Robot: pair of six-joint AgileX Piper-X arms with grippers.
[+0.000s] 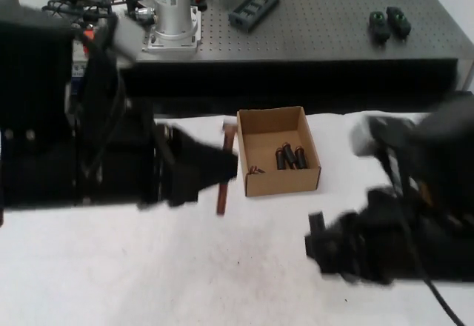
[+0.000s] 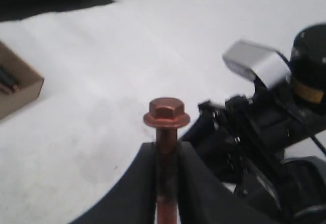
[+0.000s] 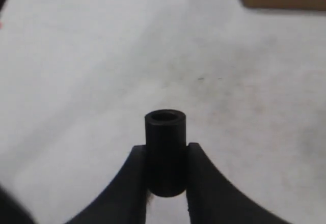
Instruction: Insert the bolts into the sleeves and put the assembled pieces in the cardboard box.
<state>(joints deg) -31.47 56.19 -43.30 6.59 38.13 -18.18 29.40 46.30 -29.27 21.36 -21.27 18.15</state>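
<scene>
Copper bolt (image 2: 166,114) sits clamped by its shank in your left gripper (image 2: 166,155), just beside the cardboard box (image 1: 285,180). Your right gripper (image 3: 165,155) pinches the black sleeve (image 3: 164,127), its bore facing outward. Bring the shank's free end square to that bore, then push slowly.

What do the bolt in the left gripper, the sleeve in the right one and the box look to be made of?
Bolt: likely metal with a coppery finish, reddish-brown with a dull sheen on the hex head.
Sleeve: matte black, plastic or blackened metal; cannot tell which.
Box: plain brown cardboard, matte.
</scene>
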